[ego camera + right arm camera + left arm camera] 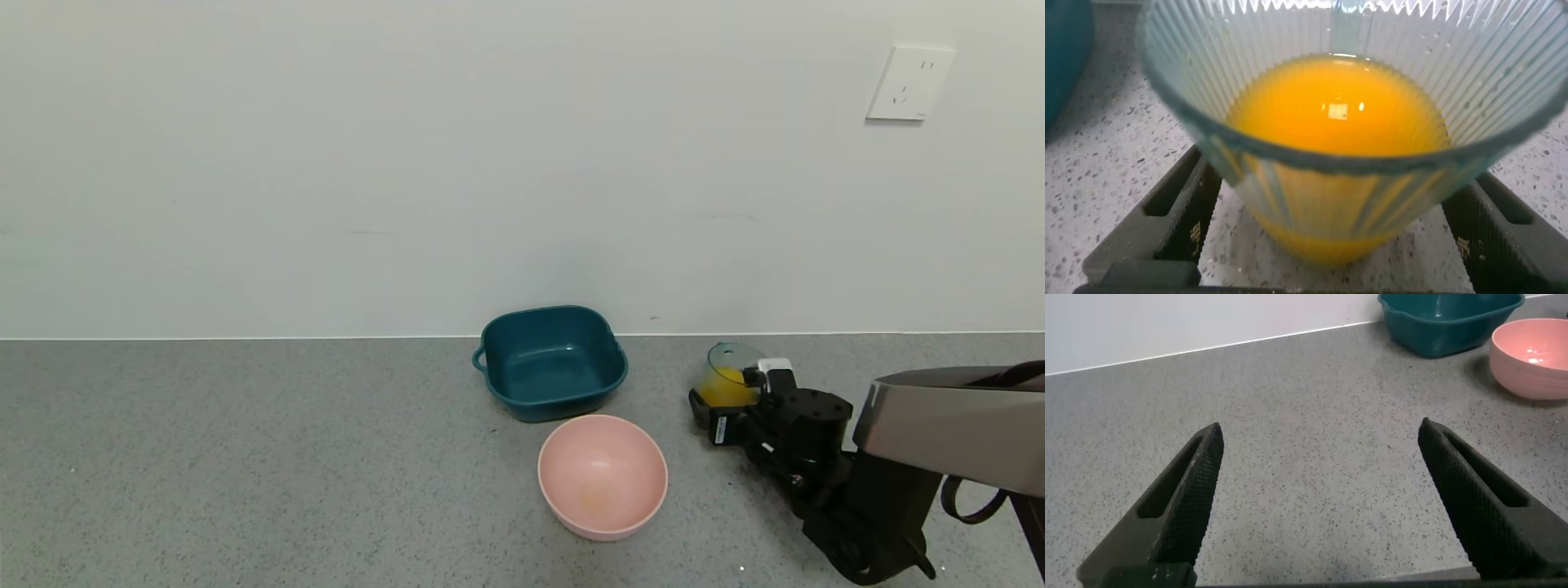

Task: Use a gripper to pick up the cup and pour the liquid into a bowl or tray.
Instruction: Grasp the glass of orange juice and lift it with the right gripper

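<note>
Right claw (722,408) is spread wide around the cup (1343,155) on the desk (245,457), right of the pink bowl (602,475). Thin ribbed plastic, sloshy juice (1337,106), so I'd squeeze gently mid-body.

- Cup (1347,122): translucent ribbed plastic, glossy.
- Liquid (1339,106): opaque orange-yellow, shiny surface.
- Pink bowl (602,475): smooth matt plastic look.
- Teal basin (551,363): smooth, slight sheen.
- Counter (1306,482): speckled grey, stone-like, matt.
- Right gripper (1331,237): black matt fingers.
- Left gripper (1319,506): black finely textured pads.
- Wall (408,163): plain matt white.
</note>
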Controlling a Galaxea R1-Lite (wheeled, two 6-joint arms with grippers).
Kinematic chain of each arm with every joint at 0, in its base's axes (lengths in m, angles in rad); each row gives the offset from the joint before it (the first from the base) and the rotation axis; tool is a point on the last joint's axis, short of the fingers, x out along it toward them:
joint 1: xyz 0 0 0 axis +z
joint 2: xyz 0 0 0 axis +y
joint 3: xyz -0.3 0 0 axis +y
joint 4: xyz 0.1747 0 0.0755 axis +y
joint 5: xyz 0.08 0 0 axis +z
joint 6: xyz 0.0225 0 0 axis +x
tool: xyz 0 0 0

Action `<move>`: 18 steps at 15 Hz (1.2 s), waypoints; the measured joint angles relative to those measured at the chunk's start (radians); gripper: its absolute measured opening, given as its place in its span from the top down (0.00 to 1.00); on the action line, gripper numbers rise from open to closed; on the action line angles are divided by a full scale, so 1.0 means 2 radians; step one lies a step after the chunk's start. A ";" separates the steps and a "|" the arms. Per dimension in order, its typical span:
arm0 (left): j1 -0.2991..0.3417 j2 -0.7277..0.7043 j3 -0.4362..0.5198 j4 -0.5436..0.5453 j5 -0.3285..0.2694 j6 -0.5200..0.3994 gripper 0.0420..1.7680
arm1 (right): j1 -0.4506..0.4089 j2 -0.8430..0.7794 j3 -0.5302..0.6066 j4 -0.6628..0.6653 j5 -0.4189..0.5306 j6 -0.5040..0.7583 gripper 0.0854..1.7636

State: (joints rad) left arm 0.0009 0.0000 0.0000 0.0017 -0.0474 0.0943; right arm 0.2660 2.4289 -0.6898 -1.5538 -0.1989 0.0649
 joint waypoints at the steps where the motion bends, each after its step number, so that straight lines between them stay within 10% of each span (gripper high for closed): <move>1: 0.000 0.000 0.000 0.000 0.000 0.000 0.03 | 0.000 0.002 -0.004 0.000 0.000 0.000 0.03; 11: 0.000 0.000 0.000 0.000 0.000 0.000 0.03 | -0.005 0.015 -0.023 0.000 0.001 -0.001 0.03; 14: 0.000 0.000 0.000 0.000 0.000 0.000 0.03 | -0.004 0.015 -0.023 0.000 0.002 -0.001 0.23; 18: 0.000 0.000 0.000 0.000 0.000 0.000 0.03 | -0.004 0.015 -0.023 0.000 0.003 -0.001 0.24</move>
State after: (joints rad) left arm 0.0009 0.0000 0.0000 0.0013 -0.0474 0.0947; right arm 0.2572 2.4591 -0.7349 -1.5547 -0.1938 0.0623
